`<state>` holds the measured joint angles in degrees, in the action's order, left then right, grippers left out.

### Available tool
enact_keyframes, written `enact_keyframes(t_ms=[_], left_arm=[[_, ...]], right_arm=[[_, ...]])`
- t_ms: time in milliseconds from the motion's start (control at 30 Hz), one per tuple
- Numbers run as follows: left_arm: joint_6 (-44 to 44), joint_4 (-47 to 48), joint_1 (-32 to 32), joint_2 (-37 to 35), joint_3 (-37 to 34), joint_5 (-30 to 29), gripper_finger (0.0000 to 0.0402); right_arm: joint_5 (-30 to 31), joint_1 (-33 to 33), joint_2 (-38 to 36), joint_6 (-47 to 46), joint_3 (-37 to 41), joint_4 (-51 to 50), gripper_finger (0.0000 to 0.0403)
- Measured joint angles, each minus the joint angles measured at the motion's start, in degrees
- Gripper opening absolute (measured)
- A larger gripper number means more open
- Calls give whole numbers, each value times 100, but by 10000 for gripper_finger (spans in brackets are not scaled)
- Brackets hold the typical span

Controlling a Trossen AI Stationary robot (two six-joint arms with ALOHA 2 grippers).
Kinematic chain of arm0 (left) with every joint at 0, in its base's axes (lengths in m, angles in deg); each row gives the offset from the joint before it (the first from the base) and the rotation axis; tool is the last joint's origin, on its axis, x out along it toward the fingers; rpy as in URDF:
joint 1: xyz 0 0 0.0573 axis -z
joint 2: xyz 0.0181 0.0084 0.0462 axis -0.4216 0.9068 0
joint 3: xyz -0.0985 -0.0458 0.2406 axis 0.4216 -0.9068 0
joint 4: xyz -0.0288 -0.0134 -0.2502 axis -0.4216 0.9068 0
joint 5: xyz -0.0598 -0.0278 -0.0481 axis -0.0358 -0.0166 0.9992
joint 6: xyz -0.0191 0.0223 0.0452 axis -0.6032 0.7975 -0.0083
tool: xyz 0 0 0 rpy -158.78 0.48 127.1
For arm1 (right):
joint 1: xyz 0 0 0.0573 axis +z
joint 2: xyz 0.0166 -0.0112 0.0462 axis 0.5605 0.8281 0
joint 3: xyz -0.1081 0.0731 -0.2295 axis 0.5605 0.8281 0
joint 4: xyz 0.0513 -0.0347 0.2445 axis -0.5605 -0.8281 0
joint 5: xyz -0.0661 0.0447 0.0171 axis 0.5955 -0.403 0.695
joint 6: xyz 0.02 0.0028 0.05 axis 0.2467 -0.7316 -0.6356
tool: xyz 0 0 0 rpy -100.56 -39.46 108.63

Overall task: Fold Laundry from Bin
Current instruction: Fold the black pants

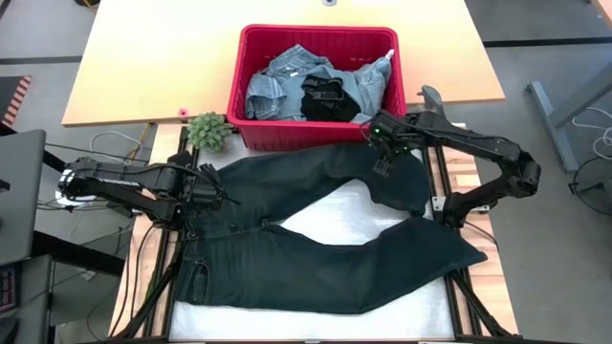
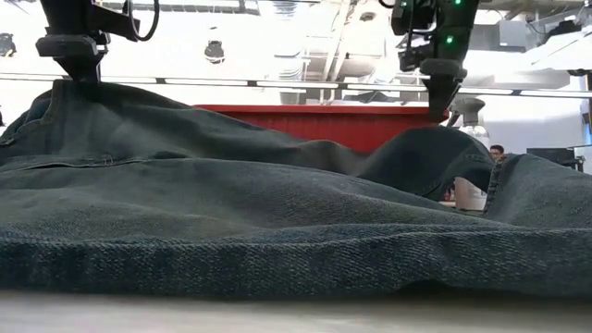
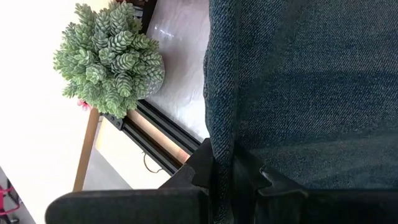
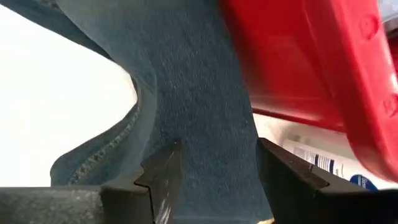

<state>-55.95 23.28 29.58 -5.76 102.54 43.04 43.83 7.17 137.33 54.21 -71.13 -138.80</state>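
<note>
On my overhead feed a pair of dark jeans (image 1: 325, 239) lies spread across the white work surface of the desk (image 1: 344, 205), its legs fanned apart in a V, waistband toward my left arm. The left jaws (image 1: 212, 187) are pressed together on the edge of the jeans near the waist; through the left wrist camera I see the denim seam (image 3: 224, 112) pinched between the two dark fingers (image 3: 202, 171). The small green plant (image 1: 207, 131) sits just beside that corner, near the red bin (image 1: 251, 115).

The right jaws (image 1: 382, 164) hang over the far leg of the jeans, close to the front wall of the bin. From the right wrist camera the fingers (image 4: 163, 174) stand spread with the denim running between them, and I cannot tell whether they touch it.

The bin rests on the wooden tabletop just beyond the jeans, holding the remaining laundry (image 1: 320, 91): light blue denim pieces and a black garment heaped together.
</note>
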Motion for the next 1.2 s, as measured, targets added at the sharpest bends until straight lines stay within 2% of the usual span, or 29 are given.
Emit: enact_keyframes(t_ms=[267, 367, 467, 567, 600, 633, 767, 933, 1200], left_arm=[[-16, -3, 0, 0, 0, -2, 11], [-21, -2, 0, 0, 0, -4, 11], [-22, -4, 0, 0, 0, -2, 11], [-43, -4, 0, 0, -2, -4, 11], [-62, -2, 0, 0, -1, -5, 11], [-71, -3, 0, 0, -1, -7, 11], [-23, -4, 0, 0, -2, -9, 11], [-38, -5, 0, 0, -2, -49, 11], [-13, -371, 126, 0, -2, -22, 11]], right_arm=[[-332, 26, 506, 314, -2, 84, 228], [-149, 47, 797, 380, -2, 84, 217], [-58, 118, 958, 400, 1, 93, 165], [-61, 187, 1017, 424, 1, 79, 56], [-57, 208, 1029, 480, 1, 78, 30], [-16, 235, 1033, 488, 1, 78, 20], [78, 446, 923, 346, -12, 20, 15], [339, 1000, 508, -507, -133, -222, 15], [986, 2587, 204, -2427, -87, -562, 15]])
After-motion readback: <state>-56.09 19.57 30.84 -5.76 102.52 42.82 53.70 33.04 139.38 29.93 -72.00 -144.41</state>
